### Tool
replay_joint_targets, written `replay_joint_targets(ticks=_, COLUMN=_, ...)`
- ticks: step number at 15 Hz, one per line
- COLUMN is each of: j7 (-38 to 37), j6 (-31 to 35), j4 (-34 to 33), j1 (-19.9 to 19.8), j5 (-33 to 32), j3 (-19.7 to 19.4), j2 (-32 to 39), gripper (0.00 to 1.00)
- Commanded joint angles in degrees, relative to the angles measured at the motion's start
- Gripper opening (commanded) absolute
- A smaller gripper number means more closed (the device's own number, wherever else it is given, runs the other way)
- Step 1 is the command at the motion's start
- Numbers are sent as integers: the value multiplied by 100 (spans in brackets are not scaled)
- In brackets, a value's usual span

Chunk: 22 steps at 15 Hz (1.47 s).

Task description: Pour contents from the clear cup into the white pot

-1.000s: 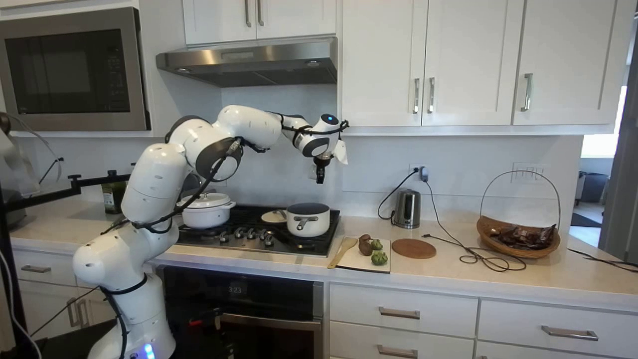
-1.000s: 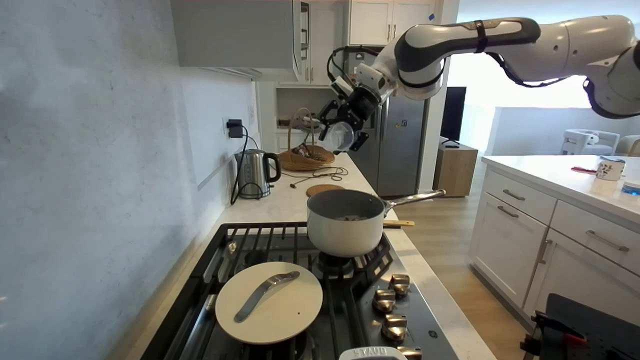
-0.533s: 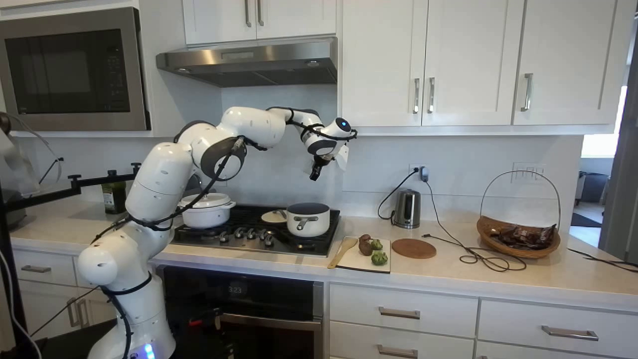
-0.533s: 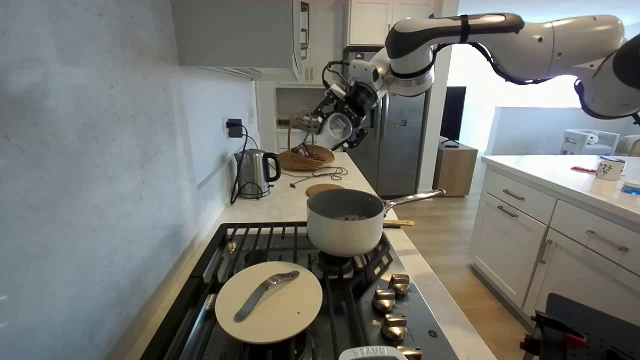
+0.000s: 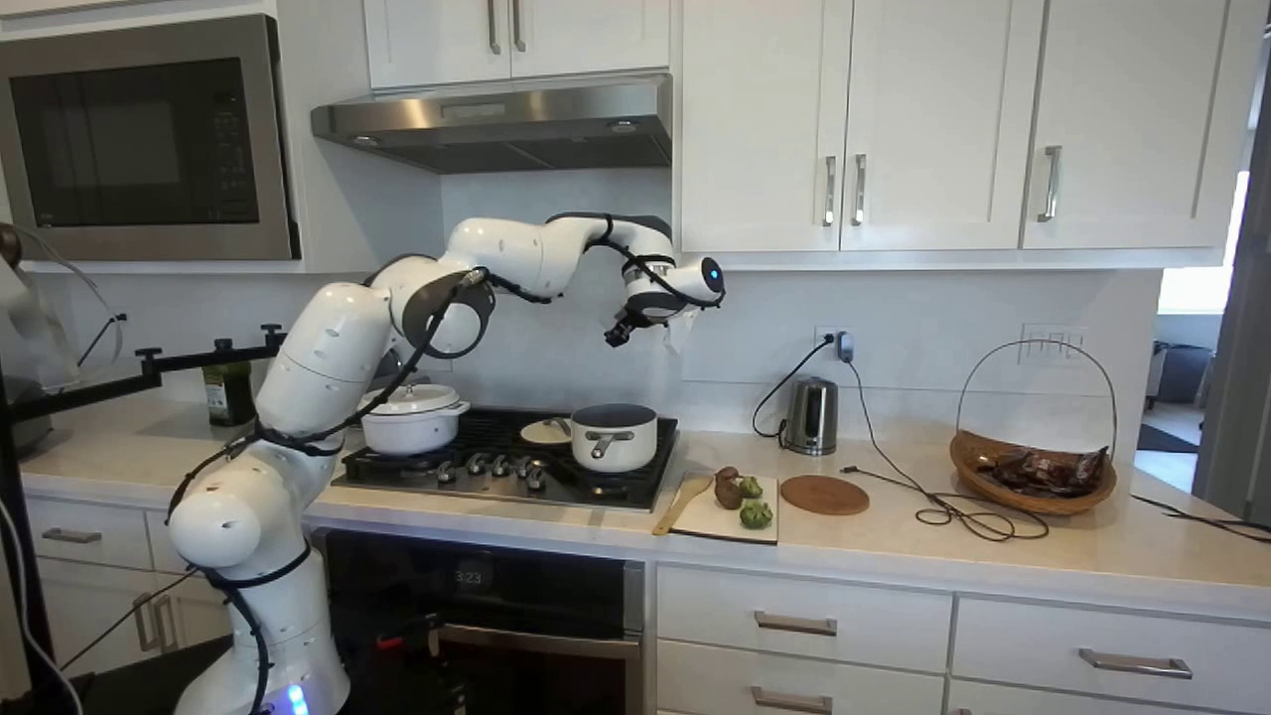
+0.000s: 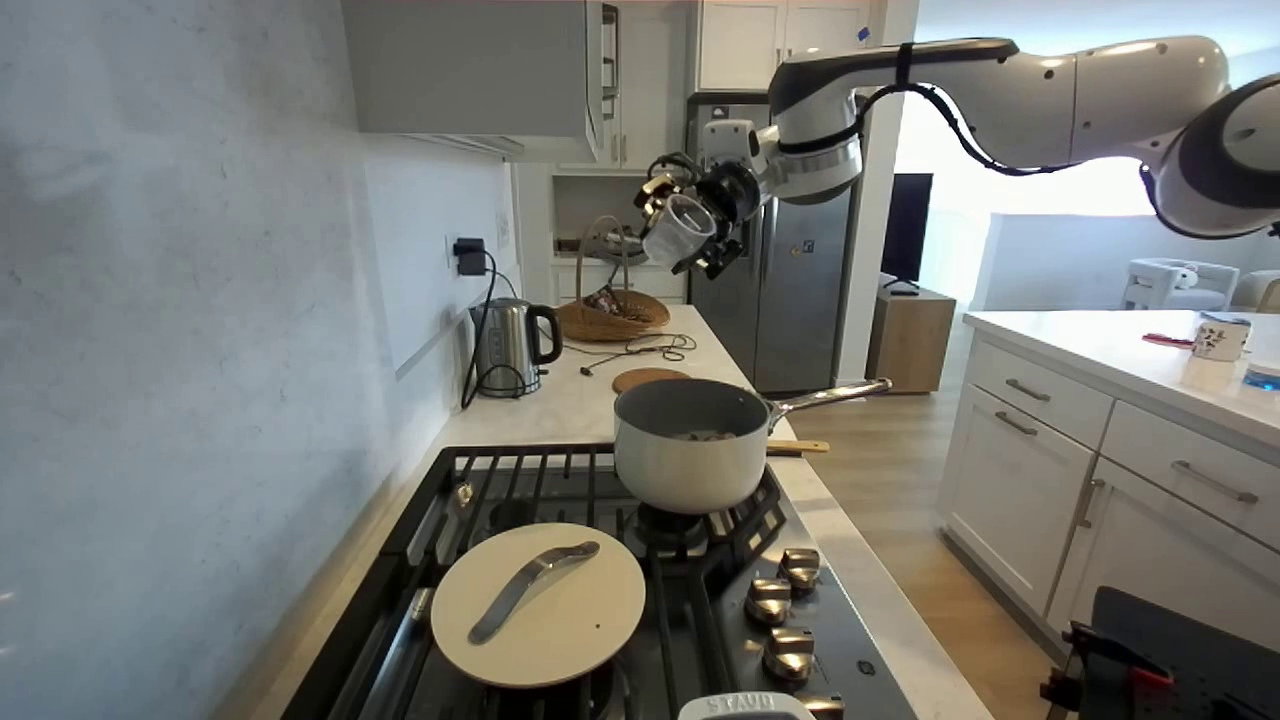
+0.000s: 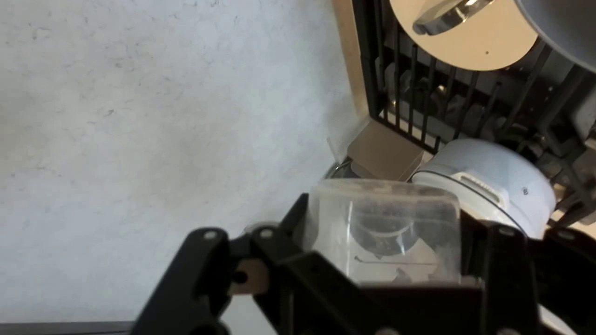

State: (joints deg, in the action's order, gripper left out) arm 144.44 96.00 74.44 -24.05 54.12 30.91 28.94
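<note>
White cabinets (image 5: 923,129) hang above a pale counter (image 5: 844,541), and before this counter stands the white robot arm (image 5: 328,348), which reaches over the gas stove (image 5: 571,489). In an exterior view, a woven basket (image 5: 1028,502) lies well apart from the stove, at its three o'clock. On the stove, a lidded pot (image 5: 409,434) stands toward nine o'clock and the open white pot (image 5: 641,445) toward three. Counted from the white pot in an exterior view, a cream lid (image 6: 540,635) rests at half past seven. The gripper (image 7: 384,228) is in both exterior views at twelve o'clock over the white pot, well apart from it. Its fingers are clamped on the clear cup (image 6: 678,232), which is tilted between them. Inside the white pot lie pieces (image 6: 703,436) too small to name.
</note>
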Motion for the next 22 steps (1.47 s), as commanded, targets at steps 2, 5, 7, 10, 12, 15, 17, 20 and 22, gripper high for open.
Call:
replay_joint_targets(ticks=2, j7=-643, j6=-643, j4=25, j1=676, j5=1161, j3=-1335, j2=-189, gripper=35)
replay_joint_targets(ticks=5, j7=-1232, j6=-777, j4=100, j1=983, j5=1458, j3=-1950, j2=-228, gripper=35)
replay_joint_targets(ticks=7, j7=-1646, j6=-832, j4=113, j1=1131, j5=1535, j3=-2223, j2=-222, gripper=35)
replay_joint_targets(ticks=10, j7=-2218, j6=-886, j4=84, j1=1267, j5=1706, j3=-2433, j2=-178, gripper=35)
replay_joint_targets(ticks=12, j7=-2032, j6=-875, j4=-60, j1=1332, j5=1643, j3=-2531, j2=-26, gripper=60)
replay_joint_targets(ticks=15, j7=-2128, j6=-867, j4=-59, j1=1389, j5=1650, j3=-2568, j2=-25, gripper=60)
replay_joint_targets(ticks=17, j7=-2131, j6=-867, j4=-59, j1=1398, j5=1650, j3=-2567, j2=-25, gripper=60)
replay_joint_targets(ticks=20, j7=-2132, j6=-866, j4=-59, j1=1397, j5=1650, j3=-2571, j2=-25, gripper=60)
replay_joint_targets(ticks=22, j7=-2229, j6=-701, j4=-208, j1=1440, j5=1700, j3=-2588, j2=90, gripper=35)
